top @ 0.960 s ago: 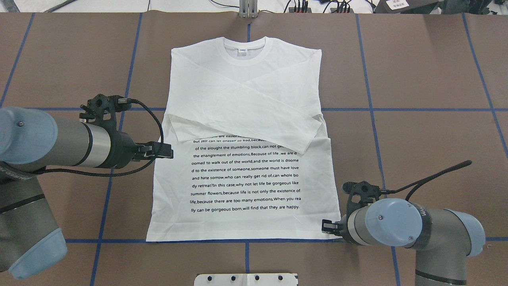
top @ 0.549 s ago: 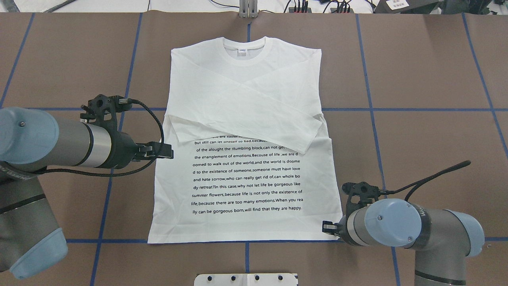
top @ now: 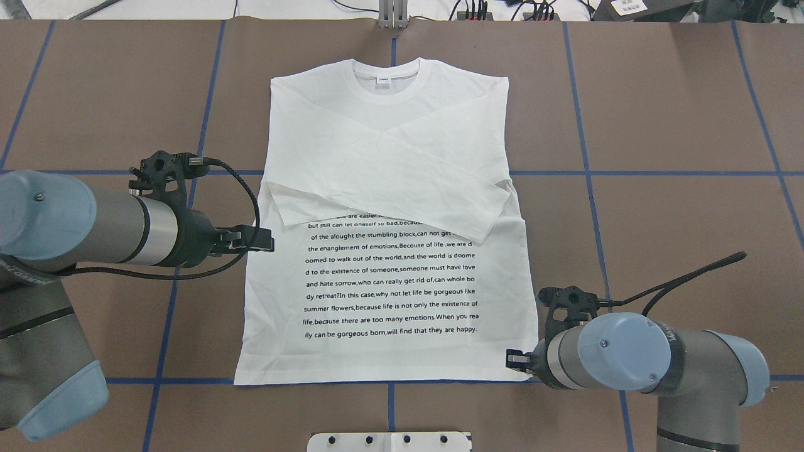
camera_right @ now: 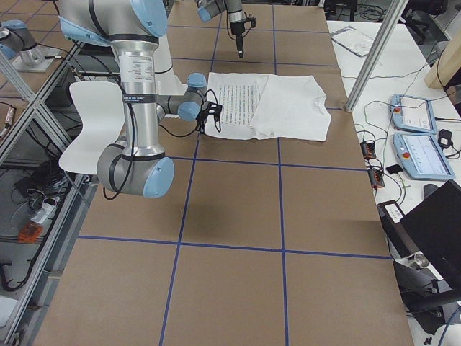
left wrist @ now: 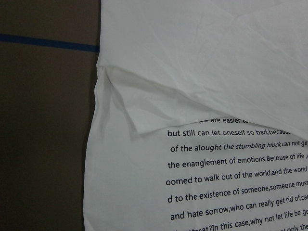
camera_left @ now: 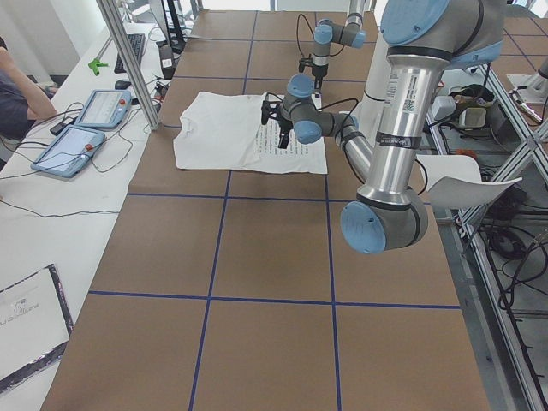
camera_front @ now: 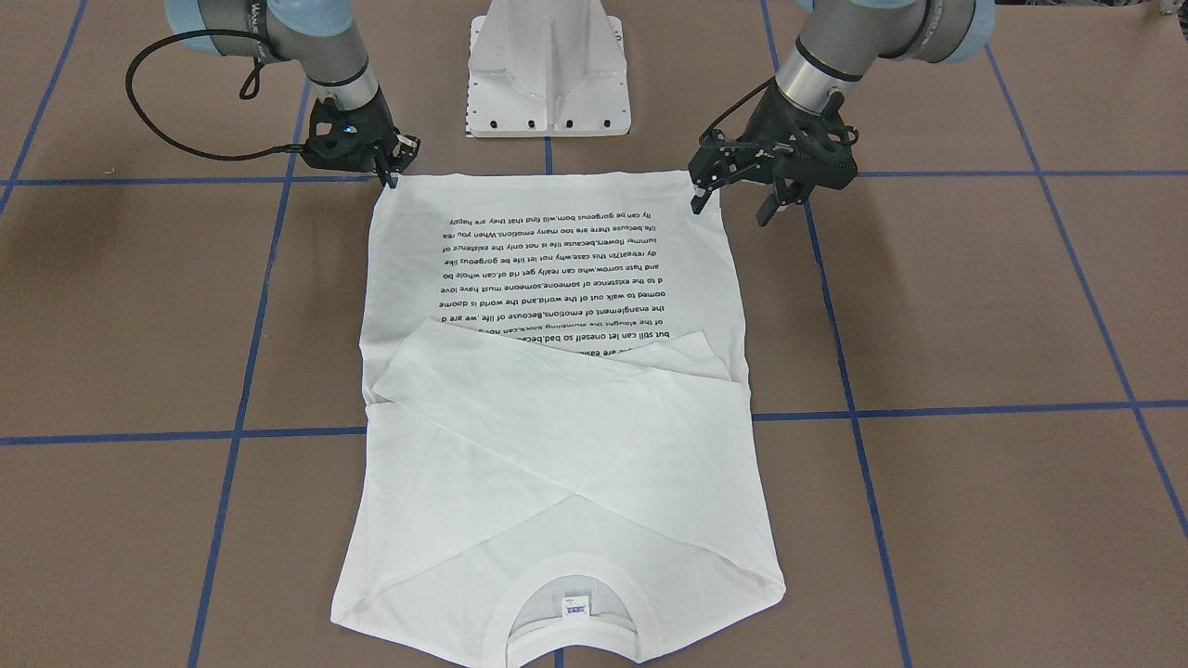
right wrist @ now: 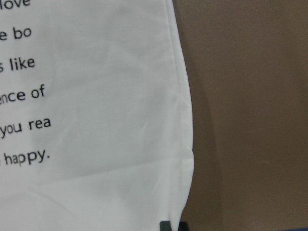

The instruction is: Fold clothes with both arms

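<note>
Laid out for folding, the white long-sleeved T-shirt (top: 389, 157) lies flat, print side up, at the middle of the brown table (top: 659, 125). Its ribbed collar (top: 419, 78) points away from the robot and its hem lies toward it. Both sleeves (top: 440, 188) are folded in over the chest and cross one another, and their cuff ends cover the top lines of the black text (top: 389, 282).

We see the left gripper (camera_front: 729, 211) raised above the shirt's edge on the robot's left, about level with the upper lines of print. Its two black fingers are spread wide and hold nothing. The right gripper (top: 514, 359) is down low at the hem corner on the robot's right. The right wrist camera shows only a dark fingertip (right wrist: 166, 225) at the cloth's edge, but its fingers are nearly closed, pinching the fabric.

Blue tape lines (top: 584, 125) divide the table into squares, and the robot's white pedestal base (camera_front: 548, 65) stands just beyond the hem.
</note>
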{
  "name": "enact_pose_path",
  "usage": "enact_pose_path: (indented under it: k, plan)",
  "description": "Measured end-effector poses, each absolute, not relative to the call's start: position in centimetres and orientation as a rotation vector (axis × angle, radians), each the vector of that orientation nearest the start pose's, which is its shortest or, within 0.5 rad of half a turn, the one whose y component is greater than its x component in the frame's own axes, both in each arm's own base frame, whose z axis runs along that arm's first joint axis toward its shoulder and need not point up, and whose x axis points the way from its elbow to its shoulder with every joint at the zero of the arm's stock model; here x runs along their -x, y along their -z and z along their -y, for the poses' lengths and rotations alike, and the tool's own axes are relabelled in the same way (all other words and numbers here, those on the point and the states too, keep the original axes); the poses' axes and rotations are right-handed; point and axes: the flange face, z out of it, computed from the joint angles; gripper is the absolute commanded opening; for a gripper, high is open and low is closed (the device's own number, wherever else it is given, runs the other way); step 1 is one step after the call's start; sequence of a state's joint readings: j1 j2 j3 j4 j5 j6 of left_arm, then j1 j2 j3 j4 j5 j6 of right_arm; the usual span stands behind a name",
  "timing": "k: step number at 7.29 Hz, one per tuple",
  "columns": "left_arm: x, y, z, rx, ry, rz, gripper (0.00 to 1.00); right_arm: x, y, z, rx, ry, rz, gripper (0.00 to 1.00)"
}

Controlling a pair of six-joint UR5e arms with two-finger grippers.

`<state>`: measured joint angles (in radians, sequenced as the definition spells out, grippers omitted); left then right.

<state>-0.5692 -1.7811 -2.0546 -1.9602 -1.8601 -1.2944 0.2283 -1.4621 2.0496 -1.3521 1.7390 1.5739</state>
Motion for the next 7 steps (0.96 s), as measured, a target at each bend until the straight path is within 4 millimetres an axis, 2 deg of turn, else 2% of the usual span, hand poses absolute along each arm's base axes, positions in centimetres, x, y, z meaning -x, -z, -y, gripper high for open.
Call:
enact_pose_path:
  k: [1,2,4,5,7]
  plan:
    - [-38.8,-28.8,36.6,-0.179,0.119,-1.079,1.0,47.0,-35.9,23.1,0.063,-0.153,0.829,0.0]
    - [-40.5,-29.4,35.0,-0.12,0.145,-1.072,1.0,46.6,-35.4,23.3,0.057,-0.158,0.84,0.0]
    - [-45.5,-31.1,29.5,-0.001,0.181,-1.026,0.99,46.1,-34.8,24.0,0.046,-0.171,0.854,0.0]
    - [-47.1,-31.8,27.2,0.043,0.196,-0.988,0.99,46.0,-34.7,24.2,0.046,-0.175,0.858,0.0]
    - [-48.5,-32.8,25.0,0.082,0.206,-0.932,0.99,45.5,-34.3,24.8,0.045,-0.183,0.869,0.0]
